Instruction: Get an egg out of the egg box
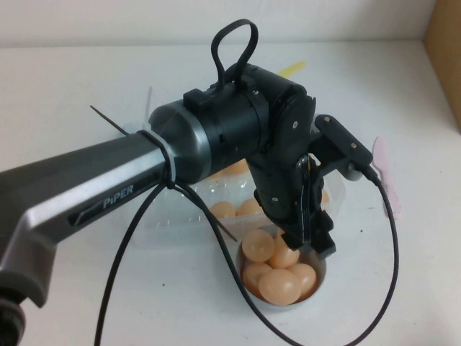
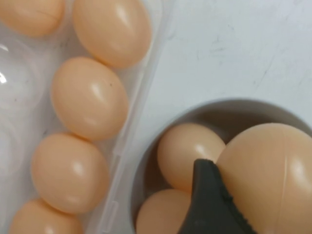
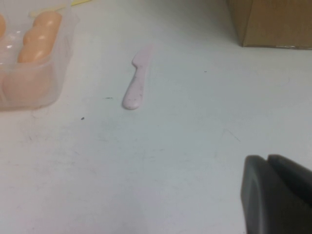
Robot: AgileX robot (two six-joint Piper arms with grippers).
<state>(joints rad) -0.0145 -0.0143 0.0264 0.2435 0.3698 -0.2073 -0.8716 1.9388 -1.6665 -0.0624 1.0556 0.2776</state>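
Eggs already fill the small white bowl (image 1: 248,287) at the near edge, and the left gripper (image 1: 311,241) hangs right over it. In the left wrist view an egg (image 2: 268,178) presses against one black finger (image 2: 209,204); whether both fingers clamp it I cannot tell. If it is let go now, it may land on the heap, roll off the rim and cross the table, since the bowl looks full. Just beyond the bowl, the egg box (image 1: 169,223) holds more eggs. The right gripper (image 3: 278,195) hangs above the table at the right, fingers seemingly together and empty, near a pink spatula (image 3: 136,80) and a cardboard box (image 3: 270,22).
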